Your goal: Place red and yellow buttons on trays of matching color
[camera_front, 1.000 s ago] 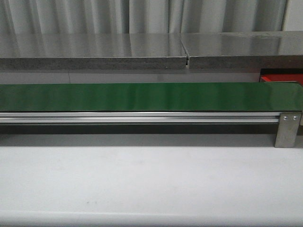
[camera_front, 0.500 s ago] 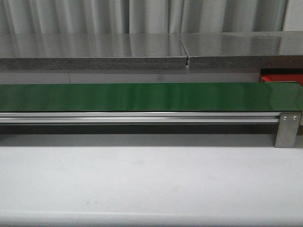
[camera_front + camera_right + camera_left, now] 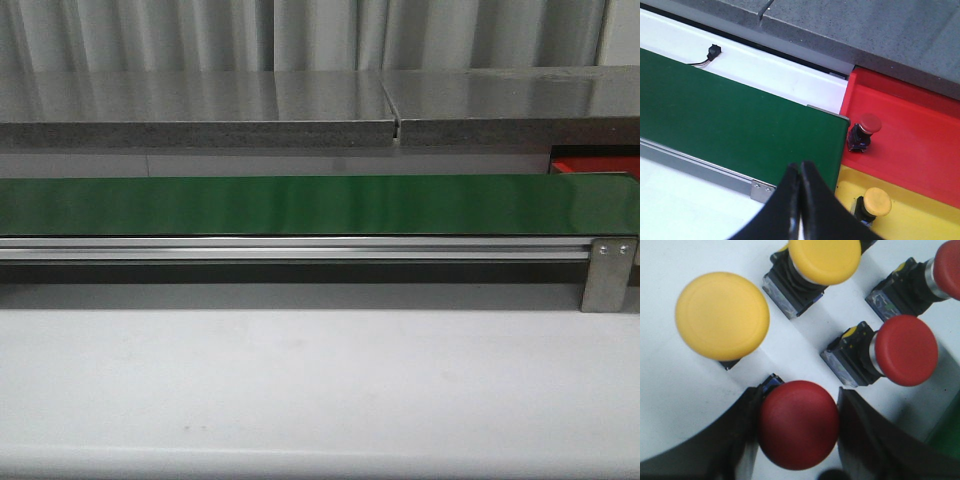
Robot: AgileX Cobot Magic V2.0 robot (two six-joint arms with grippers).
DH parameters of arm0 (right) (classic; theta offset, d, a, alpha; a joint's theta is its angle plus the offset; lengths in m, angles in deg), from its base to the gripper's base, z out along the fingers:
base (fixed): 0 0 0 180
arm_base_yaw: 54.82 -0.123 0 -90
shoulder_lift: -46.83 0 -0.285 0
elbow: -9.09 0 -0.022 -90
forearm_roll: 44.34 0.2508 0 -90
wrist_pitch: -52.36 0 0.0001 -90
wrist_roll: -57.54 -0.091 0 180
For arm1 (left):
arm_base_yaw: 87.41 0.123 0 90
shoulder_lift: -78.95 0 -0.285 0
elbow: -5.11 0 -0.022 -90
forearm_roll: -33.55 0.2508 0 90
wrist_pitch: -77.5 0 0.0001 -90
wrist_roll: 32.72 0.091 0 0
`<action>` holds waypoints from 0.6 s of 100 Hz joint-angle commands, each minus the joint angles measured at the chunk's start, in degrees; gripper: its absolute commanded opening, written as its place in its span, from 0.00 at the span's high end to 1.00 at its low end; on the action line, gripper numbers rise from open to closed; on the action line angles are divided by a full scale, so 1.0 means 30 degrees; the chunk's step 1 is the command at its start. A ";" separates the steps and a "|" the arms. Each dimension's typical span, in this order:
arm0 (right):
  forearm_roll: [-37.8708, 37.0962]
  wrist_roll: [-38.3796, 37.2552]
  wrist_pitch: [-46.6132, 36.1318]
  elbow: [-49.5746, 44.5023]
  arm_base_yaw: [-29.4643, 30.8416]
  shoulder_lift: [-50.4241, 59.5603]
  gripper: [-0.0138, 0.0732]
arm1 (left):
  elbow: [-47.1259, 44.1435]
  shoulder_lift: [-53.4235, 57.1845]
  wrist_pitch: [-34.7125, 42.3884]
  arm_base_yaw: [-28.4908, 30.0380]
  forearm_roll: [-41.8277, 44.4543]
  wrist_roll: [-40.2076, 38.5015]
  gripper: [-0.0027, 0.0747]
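In the left wrist view my left gripper (image 3: 797, 396) is shut on a red button (image 3: 797, 425), one finger against each side of its cap, over a white surface. Beside it lie two yellow buttons (image 3: 722, 315) (image 3: 824, 259) and two more red buttons (image 3: 905, 350) (image 3: 947, 267). In the right wrist view my right gripper (image 3: 800, 166) is shut and empty above the belt's end. Beyond it a red tray (image 3: 920, 145) holds a red button (image 3: 867, 125), and a yellow tray (image 3: 935, 220) holds a yellow button (image 3: 876, 201). The front view shows only a corner of the red tray (image 3: 590, 165).
A long green belt (image 3: 300, 205) on a metal rail runs across the front view, with a steel bracket (image 3: 608, 275) at its right end. A grey stone counter (image 3: 300, 110) lies behind it and a white table (image 3: 300, 380) in front. No arm shows in the front view.
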 commanded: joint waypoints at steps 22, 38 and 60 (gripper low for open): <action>0.0564 0.0155 -0.1030 0.0485 0.0009 0.0130 0.98 | 0.0555 0.3051 -0.0948 0.0043 -0.0380 -0.0055 0.82; 0.0564 0.0155 -0.1030 0.0485 0.0009 0.0130 0.98 | 0.0555 0.5505 -0.1062 0.0043 -0.0380 -0.0055 0.82; 0.0564 0.0155 -0.1030 0.0485 0.0009 0.0130 0.98 | 0.0867 0.6691 -0.1409 -0.0855 -0.1116 0.0019 0.82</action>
